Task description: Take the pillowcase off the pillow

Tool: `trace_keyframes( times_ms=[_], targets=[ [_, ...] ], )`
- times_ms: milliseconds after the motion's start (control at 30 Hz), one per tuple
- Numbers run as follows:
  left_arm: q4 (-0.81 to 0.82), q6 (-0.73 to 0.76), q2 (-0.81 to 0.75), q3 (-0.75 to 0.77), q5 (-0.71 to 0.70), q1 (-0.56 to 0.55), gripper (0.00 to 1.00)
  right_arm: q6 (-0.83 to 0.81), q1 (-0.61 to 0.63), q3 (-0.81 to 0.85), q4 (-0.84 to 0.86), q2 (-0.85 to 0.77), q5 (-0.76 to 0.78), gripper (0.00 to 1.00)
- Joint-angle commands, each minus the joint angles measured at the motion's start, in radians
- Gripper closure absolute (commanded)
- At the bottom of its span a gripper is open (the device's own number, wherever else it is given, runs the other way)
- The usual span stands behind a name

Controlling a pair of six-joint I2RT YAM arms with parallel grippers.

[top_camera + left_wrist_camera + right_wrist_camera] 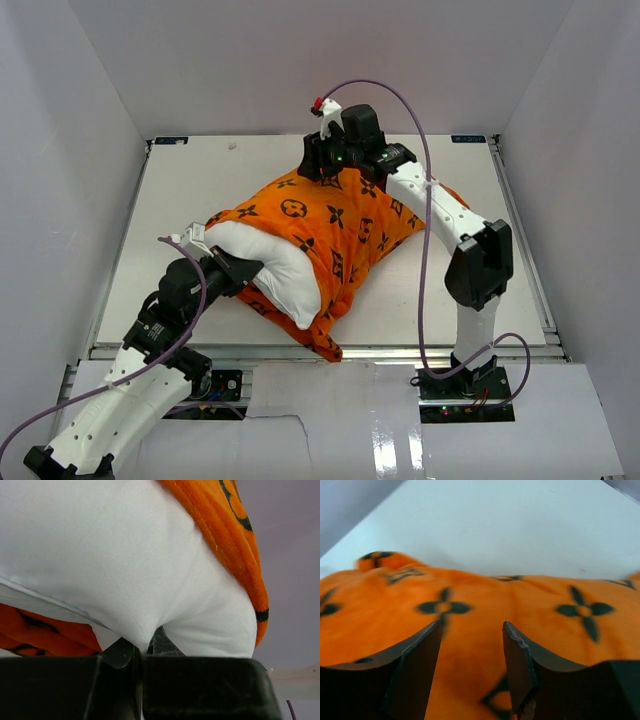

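Observation:
The orange pillowcase [335,225] with black motifs lies mid-table and covers the far part of the white pillow [275,268], whose near-left end sticks out. My left gripper [238,268] is shut on a pinch of the pillow's white fabric [140,630]; the pillowcase edge [235,545] runs above it. My right gripper [322,160] is at the pillowcase's far edge. Its jaws stand open just over the orange cloth [470,645], with cloth between the fingertips [432,635] but not pinched.
White table [180,190] boxed in by white walls on three sides. A purple cable [425,180] arcs over the right arm. A metal rail [400,352] runs along the table's near edge.

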Motion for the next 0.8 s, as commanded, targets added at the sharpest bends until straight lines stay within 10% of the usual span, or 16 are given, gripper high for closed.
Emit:
trace_keyframes(
  times_ms=[0,300,767],
  targets=[
    [0.103,-0.002,-0.028,-0.006,-0.042,0.002,1.00,-0.054,0.097,-0.063,0.059,-0.157,-0.171,0.41],
    [0.103,-0.001,-0.023,-0.038,-0.034,0.001,1.00,-0.198,0.371,-0.079,0.014,-0.169,0.011,0.32],
    [0.095,0.012,-0.057,-0.029,-0.024,0.002,1.00,-0.269,0.405,0.042,-0.012,0.082,0.386,0.41]
  ],
)
